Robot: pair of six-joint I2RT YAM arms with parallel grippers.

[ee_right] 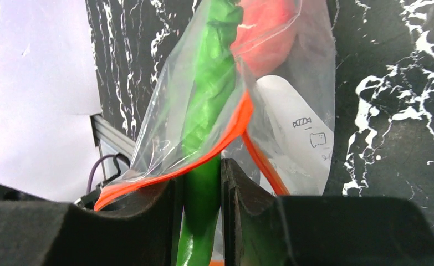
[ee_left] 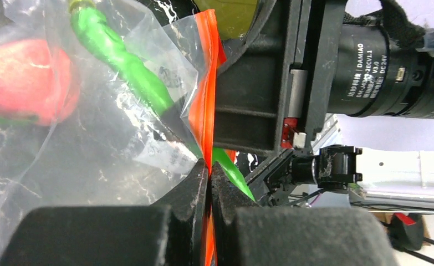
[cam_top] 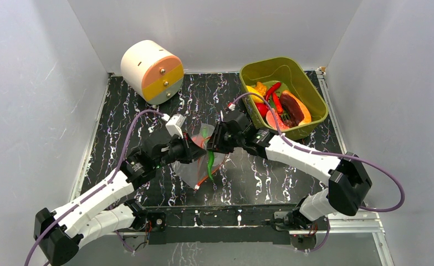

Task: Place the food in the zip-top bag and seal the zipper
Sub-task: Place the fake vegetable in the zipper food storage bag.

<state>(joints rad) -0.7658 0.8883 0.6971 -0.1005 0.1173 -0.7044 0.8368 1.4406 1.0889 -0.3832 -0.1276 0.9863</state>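
The clear zip-top bag (cam_top: 195, 169) lies mid-table between both arms. My left gripper (ee_left: 209, 165) is shut on its orange-red zipper (ee_left: 206, 111) at the mouth edge. The long green pepper (ee_right: 212, 83) is partly inside the bag, its tail sticking out through the mouth. My right gripper (ee_right: 202, 166) is shut on that tail. A pink-orange peach (ee_left: 20, 83) rests inside the bag. In the top view the left gripper (cam_top: 198, 148) and right gripper (cam_top: 210, 145) meet at the bag's mouth. More food (cam_top: 275, 102) lies in the tub.
An olive-green tub (cam_top: 306, 77) stands at the back right, just behind the right arm. A cream, orange and yellow round box (cam_top: 151, 71) lies on its side at the back left. White walls close in the black marbled table (cam_top: 120, 111).
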